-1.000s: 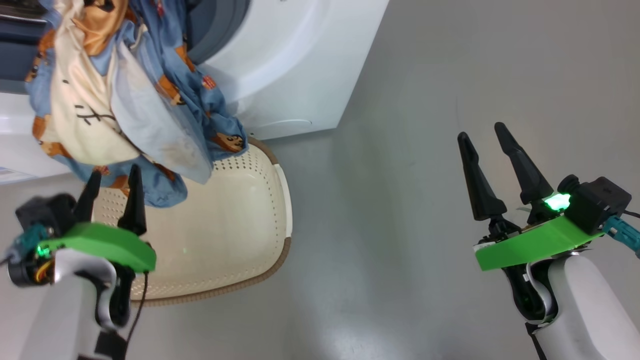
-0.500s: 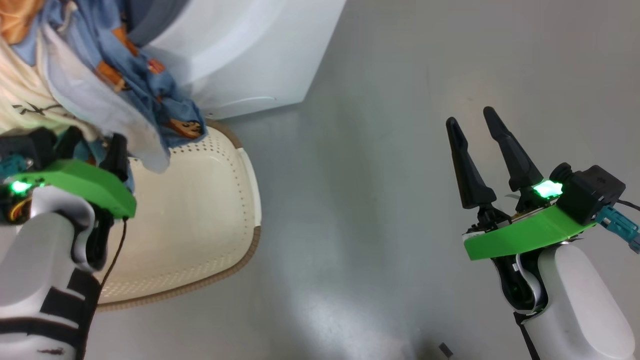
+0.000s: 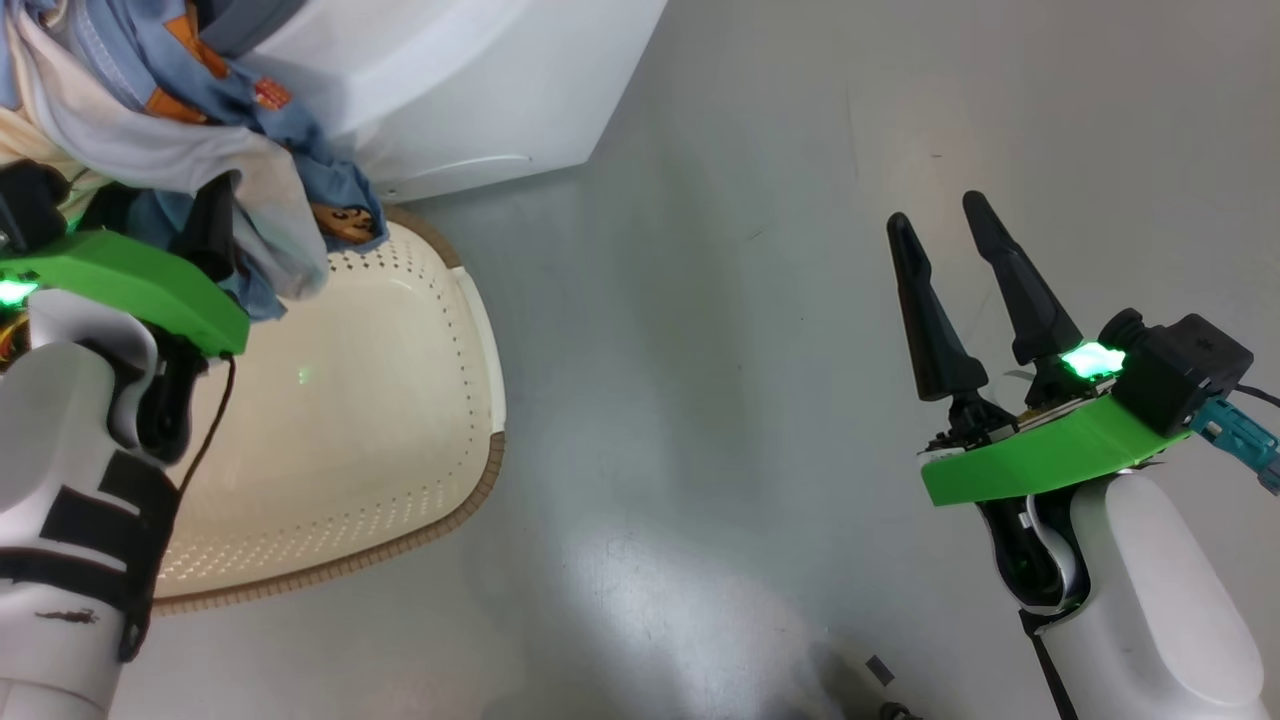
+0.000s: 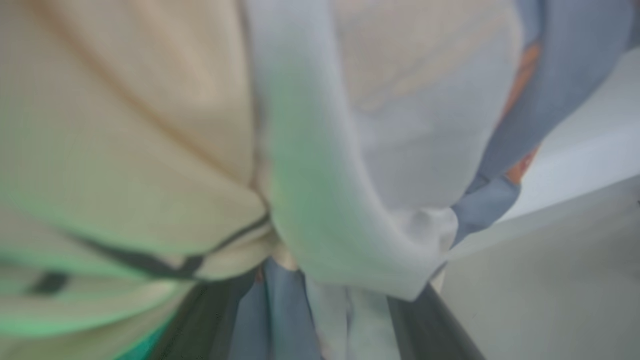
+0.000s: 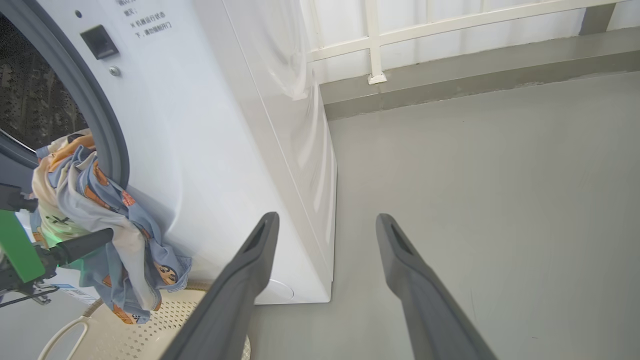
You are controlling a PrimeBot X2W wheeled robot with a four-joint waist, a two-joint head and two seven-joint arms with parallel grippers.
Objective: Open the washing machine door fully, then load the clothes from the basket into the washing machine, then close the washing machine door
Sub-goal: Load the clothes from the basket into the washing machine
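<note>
Looking down on a grey floor [image 3: 750, 300] spreading from 12 round to 6 o'clock of the head view. Facing the white washing machine [image 3: 450, 90] at 11 o'clock there, and seeing into its dark drum [image 5: 30, 100] behind the grey gasket [image 5: 97, 125] at 10 o'clock of the right wrist view. Looking into the basket [image 3: 400, 420] at 8 o'clock of the head view, sitting on the floor just in front of the machine, showing a bare cream bottom. Seeing the clothes [image 3: 150, 130] hang in a bunch at 10 o'clock, between the basket and the drum mouth, the lowest blue tip dangling over the basket's far rim; touching it or not, cannot tell. Closing on that bunch with the left gripper [image 3: 165, 225] at 9 o'clock, jaws still open around blue and cream cloth, tips lying buried in fabric in the left wrist view. Hanging the right gripper [image 3: 933, 210] at 3 o'clock, well apart from machine and basket, jaws standing fully spread, gripping nothing, pointing toward 12 o'clock over bare floor.
</note>
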